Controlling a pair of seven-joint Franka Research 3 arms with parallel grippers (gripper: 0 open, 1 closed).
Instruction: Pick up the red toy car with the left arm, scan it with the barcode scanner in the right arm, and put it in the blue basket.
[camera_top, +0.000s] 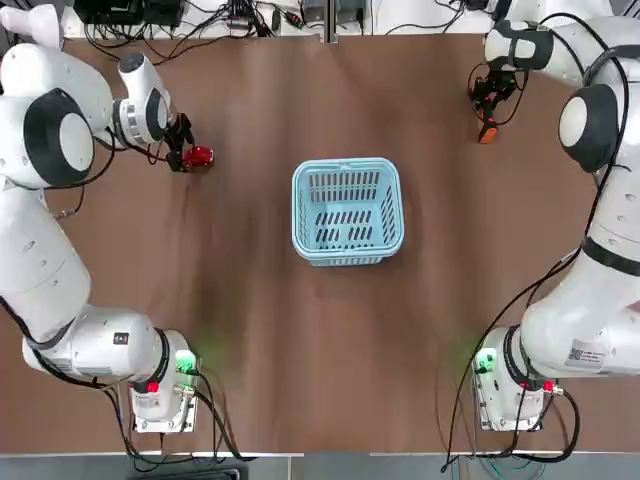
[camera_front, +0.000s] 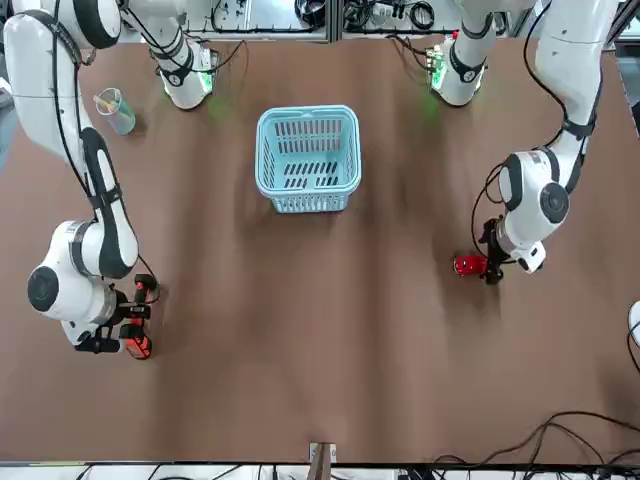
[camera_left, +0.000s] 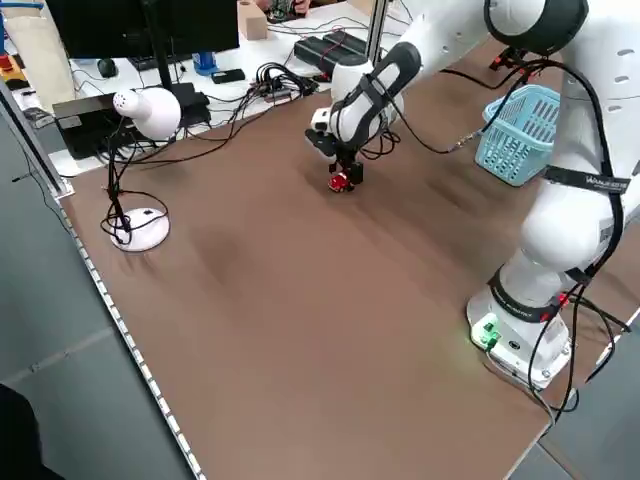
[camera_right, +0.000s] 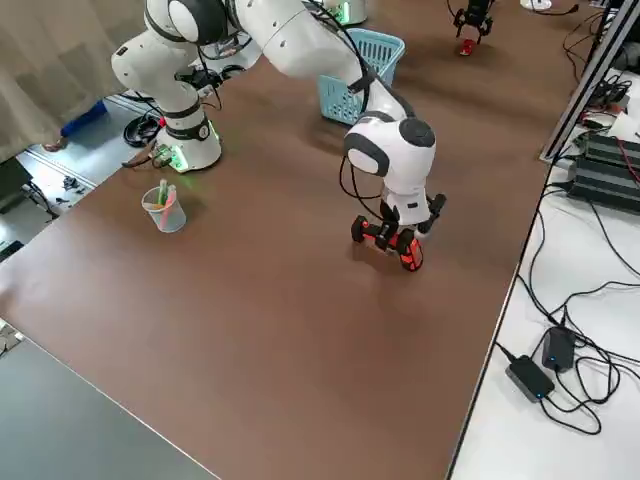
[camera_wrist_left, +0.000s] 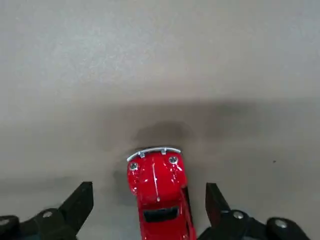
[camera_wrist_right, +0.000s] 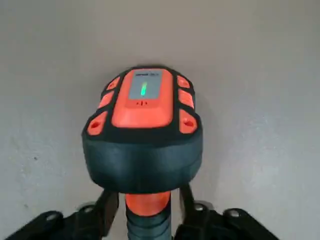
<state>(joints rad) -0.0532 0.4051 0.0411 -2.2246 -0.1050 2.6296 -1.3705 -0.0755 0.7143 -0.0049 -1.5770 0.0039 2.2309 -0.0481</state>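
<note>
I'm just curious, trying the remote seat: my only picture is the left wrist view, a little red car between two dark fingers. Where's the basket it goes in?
Observer: The blue basket is mid-table, right of the left tool and nearer the robot's bases.
Visitor: What's the other tool near?
Observer: The right tool is around the barcode scanner's handle, at the table's far right.
Visitor: Anything else on the table?
Observer: A cup with things standing in it.
</note>
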